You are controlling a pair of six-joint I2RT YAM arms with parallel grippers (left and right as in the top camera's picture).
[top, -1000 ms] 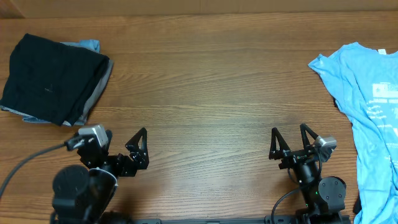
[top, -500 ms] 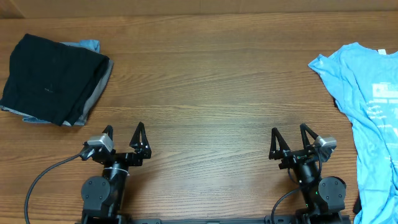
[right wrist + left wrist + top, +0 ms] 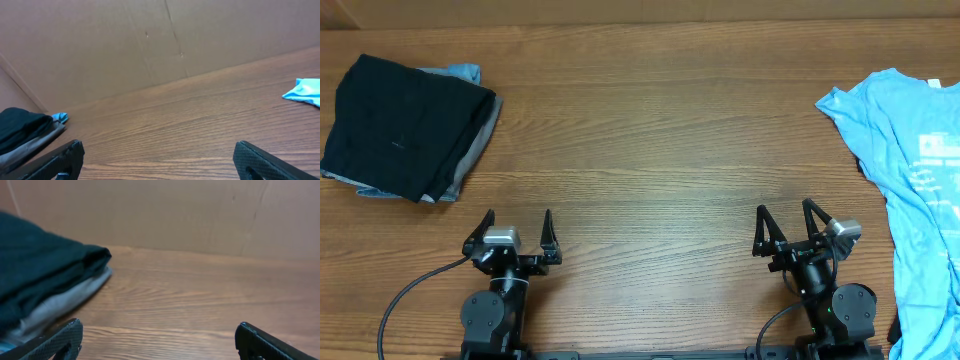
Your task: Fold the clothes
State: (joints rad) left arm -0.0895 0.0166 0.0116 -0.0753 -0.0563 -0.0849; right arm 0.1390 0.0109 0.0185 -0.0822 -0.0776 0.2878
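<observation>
The left claw (image 3: 517, 220) is raised at the near edge of the bench (image 3: 660, 140), left of centre. Its jaws are standing fully apart and gripping nothing. The right claw (image 3: 785, 212) is sitting at the near edge, right of centre, with its jaws likewise spread wide and empty. Both claws are pointing toward the far side of the bench. Bare wood is showing between the fingers in each wrist view.

The black shirt (image 3: 405, 125) is lying folded at the far left of the bench. A grey garment (image 3: 485, 130) is showing beneath its right edge, and a scrap of light blue fabric (image 3: 465, 72) is protruding at its far side. In the left wrist view the black shirt is lying ahead and to the left of the left claw, apart from it.

The light blue T-shirt (image 3: 910, 170) is lying unfolded along the right edge of the bench, white print facing up, with part of it running out of the overhead view. It is lying near the right claw without touching it.
</observation>
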